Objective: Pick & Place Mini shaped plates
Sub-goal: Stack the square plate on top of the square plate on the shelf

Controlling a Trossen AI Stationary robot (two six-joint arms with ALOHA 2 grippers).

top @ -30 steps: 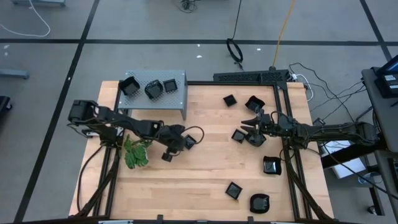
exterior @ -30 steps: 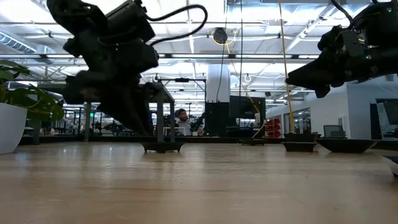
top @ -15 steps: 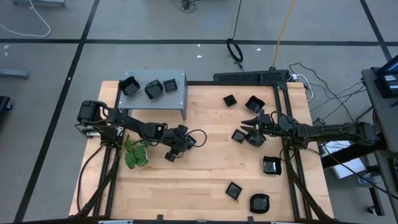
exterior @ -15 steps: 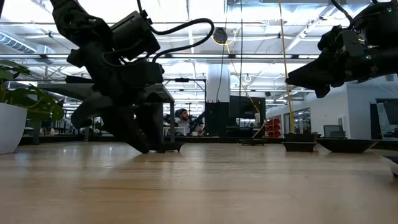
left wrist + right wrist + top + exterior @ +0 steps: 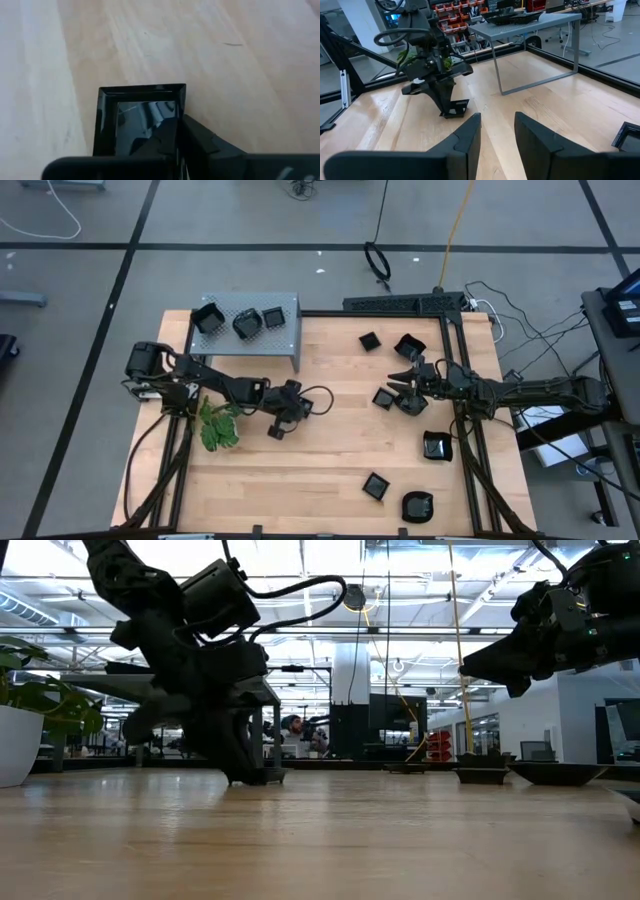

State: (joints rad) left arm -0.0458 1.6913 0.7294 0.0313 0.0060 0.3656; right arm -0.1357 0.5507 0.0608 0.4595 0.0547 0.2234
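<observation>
Square plate (image 5: 140, 120): small glossy black dish, flat on the wooden table (image 5: 330, 470), out in front of the grey perforated shelf (image 5: 250, 330) and well apart from it.
Left gripper (image 5: 279, 428): down at this plate, fingers closed on its rim; the wrist view shows one finger over the near edge.
Plant (image 5: 218, 425): green leaves just beside the left arm, on the side away from the plate.
Shelf load: three black plates (image 5: 240, 320) on top.
Open room: bare wood between the square plate and the table's middle.
Right gripper (image 5: 402, 377): far across the table from the shelf, hovering, fingers (image 5: 465, 137) parted, holding nothing.
Other plates (image 5: 420, 450): scattered beyond, near the table's right edge.
</observation>
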